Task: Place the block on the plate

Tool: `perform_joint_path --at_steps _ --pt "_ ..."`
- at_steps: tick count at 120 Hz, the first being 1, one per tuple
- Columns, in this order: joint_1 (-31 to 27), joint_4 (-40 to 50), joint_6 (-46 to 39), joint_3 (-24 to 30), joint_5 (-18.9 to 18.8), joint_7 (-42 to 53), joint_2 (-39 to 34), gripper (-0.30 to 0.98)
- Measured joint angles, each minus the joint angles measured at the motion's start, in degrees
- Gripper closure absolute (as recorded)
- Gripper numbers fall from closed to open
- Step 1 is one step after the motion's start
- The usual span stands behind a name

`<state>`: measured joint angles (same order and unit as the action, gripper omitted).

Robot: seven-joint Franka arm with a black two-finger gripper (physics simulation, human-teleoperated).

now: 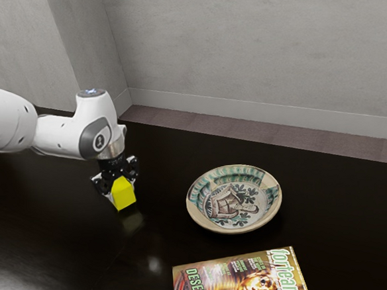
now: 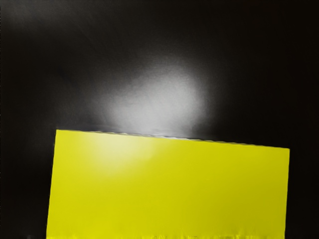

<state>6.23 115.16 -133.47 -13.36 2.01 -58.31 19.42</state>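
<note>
In the exterior view, my gripper (image 1: 121,189) points down at the left part of the dark table, with a finger against each of two opposite sides of the yellow block (image 1: 124,195). The block's lower end appears slightly above the tabletop, and a faint yellow reflection shows beneath it. Close under the hand in the wrist view, the same block (image 2: 167,186) looks large. The patterned plate (image 1: 234,207) lies apart from the gripper, toward the exterior view's right, with its painted centre uncovered.
A magazine (image 1: 239,278) lies on the table (image 1: 345,221) at the exterior view's lower edge, just nearer the camera than the plate. Behind the table's far edge are a strip of floor and a grey wall (image 1: 259,41).
</note>
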Motion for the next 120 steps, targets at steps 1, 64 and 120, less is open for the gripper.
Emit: perform_joint_path --at_steps 1,64,120 --pt "0.1 0.0 0.1 0.0 0.0 0.0 -0.2 0.26" --pt "18.0 -3.2 1.1 2.8 -0.2 -1.2 -10.0 0.30" --pt "25.1 -16.0 -2.3 2.9 -0.2 -1.7 8.0 0.25"
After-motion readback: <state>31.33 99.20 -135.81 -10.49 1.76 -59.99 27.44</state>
